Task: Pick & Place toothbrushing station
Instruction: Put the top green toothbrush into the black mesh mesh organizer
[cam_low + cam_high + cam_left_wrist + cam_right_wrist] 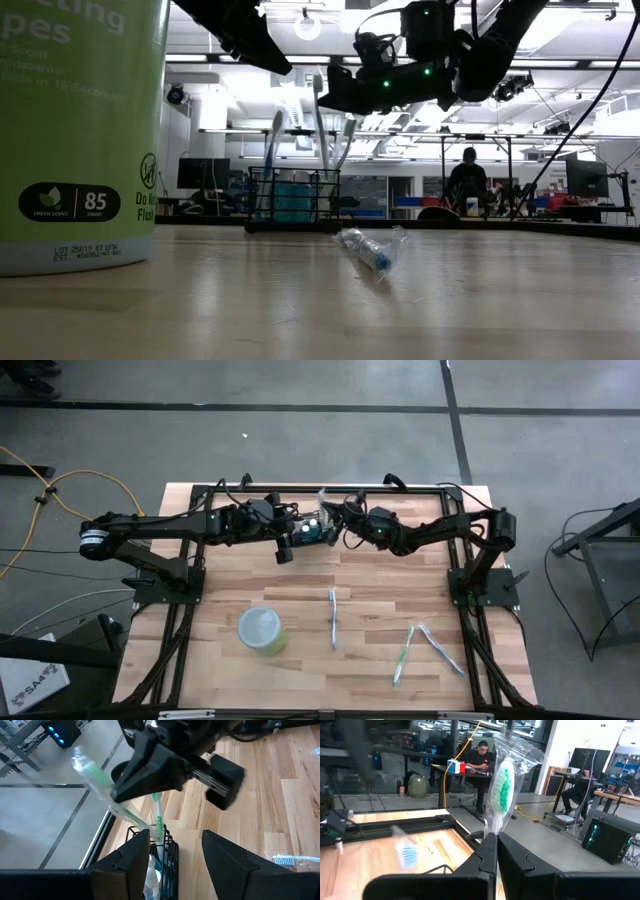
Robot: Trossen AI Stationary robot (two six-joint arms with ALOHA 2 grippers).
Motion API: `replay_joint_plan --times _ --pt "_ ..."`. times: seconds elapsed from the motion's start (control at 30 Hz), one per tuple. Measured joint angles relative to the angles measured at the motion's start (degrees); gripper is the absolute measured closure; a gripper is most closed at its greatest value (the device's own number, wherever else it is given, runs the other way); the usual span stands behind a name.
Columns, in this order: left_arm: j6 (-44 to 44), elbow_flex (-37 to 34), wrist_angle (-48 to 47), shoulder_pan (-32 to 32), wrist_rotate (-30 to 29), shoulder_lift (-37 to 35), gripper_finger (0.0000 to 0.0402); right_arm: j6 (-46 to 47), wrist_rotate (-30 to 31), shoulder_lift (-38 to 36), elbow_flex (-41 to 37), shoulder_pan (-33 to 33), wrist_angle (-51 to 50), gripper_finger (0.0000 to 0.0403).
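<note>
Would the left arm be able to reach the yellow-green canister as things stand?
Probably yes: the canister stands alone on bare table on that arm's side, and the left gripper, jaws open, holds nothing.

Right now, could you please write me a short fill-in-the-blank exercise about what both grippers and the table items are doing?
1. The right gripper is ____ on a green-bristled toothbrush in clear wrapping.
2. The left gripper, beside the small black wire-mesh holder, has its fingers ____.
3. The round yellow-green canister of wipes with a pale lid stands ____ on the wooden table.
4. Wrapped toothbrushes lying flat on the table: ____.

Missing words: shut; open; upright; three
</note>
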Motion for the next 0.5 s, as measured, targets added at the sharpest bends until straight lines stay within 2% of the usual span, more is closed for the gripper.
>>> replay_joint_plan --times 0.33,0.5 --pt "-0.07 0.00 0.00 0.00 0.00 0.00 0.0228 -3.73 5.36 0.07 0.00 2.71 -0.18 0.0400" --pt "-0.21 0.00 0.00 -0.67 0.00 0.00 0.0228 -4.14 5.72 0.11 0.00 2.66 -0.61 0.0400"
